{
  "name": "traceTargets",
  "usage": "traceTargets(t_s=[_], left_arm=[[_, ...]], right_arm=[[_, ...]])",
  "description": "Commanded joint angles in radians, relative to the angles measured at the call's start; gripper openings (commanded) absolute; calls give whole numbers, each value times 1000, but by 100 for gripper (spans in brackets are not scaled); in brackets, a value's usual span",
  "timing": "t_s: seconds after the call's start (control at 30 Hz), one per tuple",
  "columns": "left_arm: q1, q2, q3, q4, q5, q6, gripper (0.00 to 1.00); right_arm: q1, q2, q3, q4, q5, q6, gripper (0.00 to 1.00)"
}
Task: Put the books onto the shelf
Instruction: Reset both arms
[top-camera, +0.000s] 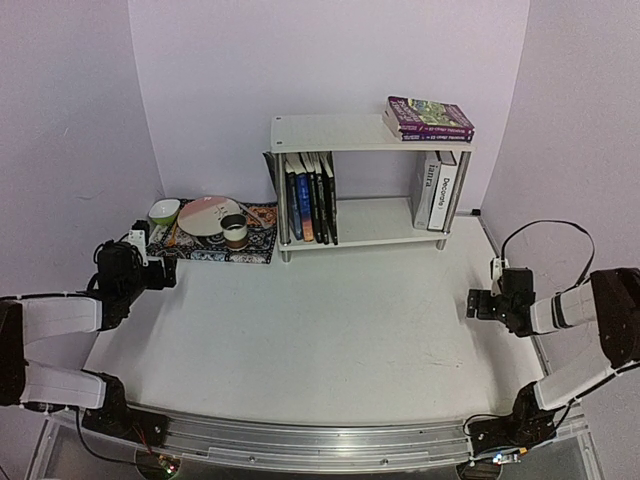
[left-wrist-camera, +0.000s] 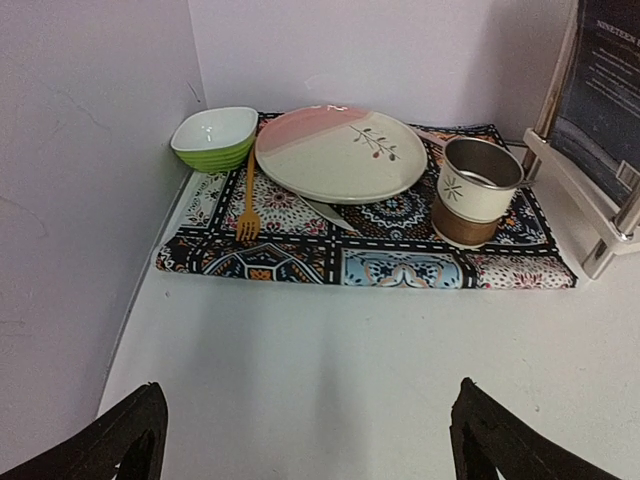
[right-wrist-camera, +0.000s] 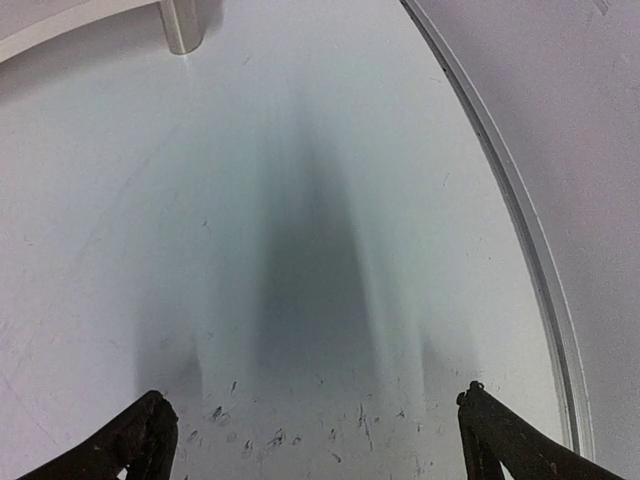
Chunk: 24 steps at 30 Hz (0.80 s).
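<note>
We see the books (top-camera: 310, 203) on the shelf (top-camera: 335, 132), two o'clock of the spread left end effector (top-camera: 166, 272), ten o'clock of the spread right end effector (top-camera: 476, 303).

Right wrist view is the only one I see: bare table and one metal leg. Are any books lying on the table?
Observer: None in the top view. The books stand upright on the lower level of the shelf, and two purple ones lie flat on its top.
Operator: What is in front of the left hand?
Observer: The left hand, open, faces a patterned mat carrying a plate, a green bowl, a cup and a fork.
</note>
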Motion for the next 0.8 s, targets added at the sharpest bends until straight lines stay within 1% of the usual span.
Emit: traceTargets(t_s=[0.0,0.07,0.1,0.13,0.17,0.3,0.33,0.4,0.43,0.57,0.77], left_arm=[[62,64,10,175,67,50,100],[78,110,20,197,113,62,100],[79,130,25,203,116,67,100],[81,153,26,213,117,67,100],[82,169,25,226,122,71,100],[87,249,16,319,131,93,100],[87,276,22,336,163,98,100],[89,325,38,346,211,116,99],[90,343,43,350,218,120,99],[91,389,57,361,213,114,100],[106,402,66,364,178,83,100]], right_arm=[[-23,95,23,191,29,22,98],[-23,162,23,262,-21,4,98],[-23,183,38,271,-72,-9,97],[-23,174,52,218,-108,-28,97],[-23,171,55,204,-126,-41,98],[-23,177,62,205,-122,-35,98],[-23,178,81,179,-124,-33,98],[-23,188,134,75,-139,-46,98],[-23,179,121,82,-135,-48,98],[-23,178,122,83,-126,-42,98],[-23,182,126,80,-126,-42,98]])
